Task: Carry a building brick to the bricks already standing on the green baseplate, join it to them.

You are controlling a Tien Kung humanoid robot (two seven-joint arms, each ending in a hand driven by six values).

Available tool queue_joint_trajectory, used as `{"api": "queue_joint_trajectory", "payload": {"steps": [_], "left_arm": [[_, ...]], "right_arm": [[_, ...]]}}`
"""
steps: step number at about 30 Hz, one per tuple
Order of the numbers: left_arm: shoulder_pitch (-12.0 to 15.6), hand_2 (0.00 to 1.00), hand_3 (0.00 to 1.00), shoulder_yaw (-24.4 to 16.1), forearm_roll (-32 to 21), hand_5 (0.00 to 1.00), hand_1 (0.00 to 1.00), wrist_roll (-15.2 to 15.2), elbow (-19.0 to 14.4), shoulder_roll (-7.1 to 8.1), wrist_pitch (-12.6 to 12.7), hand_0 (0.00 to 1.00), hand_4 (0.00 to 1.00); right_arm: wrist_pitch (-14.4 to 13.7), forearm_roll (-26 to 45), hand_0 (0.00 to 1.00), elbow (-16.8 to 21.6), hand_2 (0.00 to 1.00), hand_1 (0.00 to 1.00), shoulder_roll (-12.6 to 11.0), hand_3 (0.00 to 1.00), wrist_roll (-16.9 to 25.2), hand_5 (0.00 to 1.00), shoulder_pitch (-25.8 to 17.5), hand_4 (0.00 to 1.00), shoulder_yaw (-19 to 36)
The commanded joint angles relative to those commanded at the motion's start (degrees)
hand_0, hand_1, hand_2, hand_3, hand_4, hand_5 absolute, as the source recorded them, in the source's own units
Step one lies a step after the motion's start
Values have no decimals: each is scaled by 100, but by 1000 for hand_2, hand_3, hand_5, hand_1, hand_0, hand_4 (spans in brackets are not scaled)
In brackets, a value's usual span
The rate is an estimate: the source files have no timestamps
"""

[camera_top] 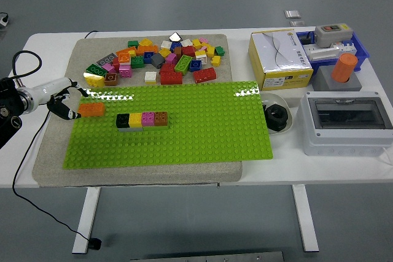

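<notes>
One black robot hand, the left hand point(64, 104), reaches in over the left edge of the flat green studded baseplate point(202, 130). Its fingers point(71, 113) curl around a small orange building brick point(92, 109), and they seem to grip it. Four joined bricks point(142, 119), black, yellow, pink and brown, stand in a row on the baseplate, near the orange brick but apart. A heap of loose coloured bricks point(156, 59) lies behind on the grey mat point(52, 151).

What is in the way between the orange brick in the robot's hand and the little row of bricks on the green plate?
Nothing visible. The left hand holds the orange brick at the green baseplate's left edge, and only bare green studs lie between it and the row of bricks.
</notes>
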Motion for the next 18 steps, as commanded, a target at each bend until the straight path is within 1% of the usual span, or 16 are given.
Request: {"api": "queue_joint_trajectory", "payload": {"steps": [5,10,15,16,17,18], "left_arm": [[-27,6,715,20,46,2,2,6,115,-45,-16,141,816],[-46,6,715,60,87,2,2,-13,137,-25,-34,141,816],[-39,11,715,21,177,2,2,-63,47,18,-35,140,820],[-34,11,715,-11,226,2,2,-74,-1,32,-32,140,820],[-28,14,714,-57,291,2,2,-79,-61,48,-27,140,852],[-15,14,714,-130,382,2,2,-78,-158,71,-17,140,852]], "right_arm": [[-6,-1,630,0,621,471,15,713,-4,880,-1,747,-9],[-13,32,630,0,621,471,28,713,-4,880,-9,747,-29],[-17,57,629,0,621,471,35,712,-6,881,-18,746,-52],[-17,64,629,0,621,471,36,712,-7,881,-21,746,-58],[-17,73,629,0,621,471,37,712,-9,881,-25,746,-65],[-18,80,629,0,621,471,39,712,-11,881,-31,746,-70]]}}
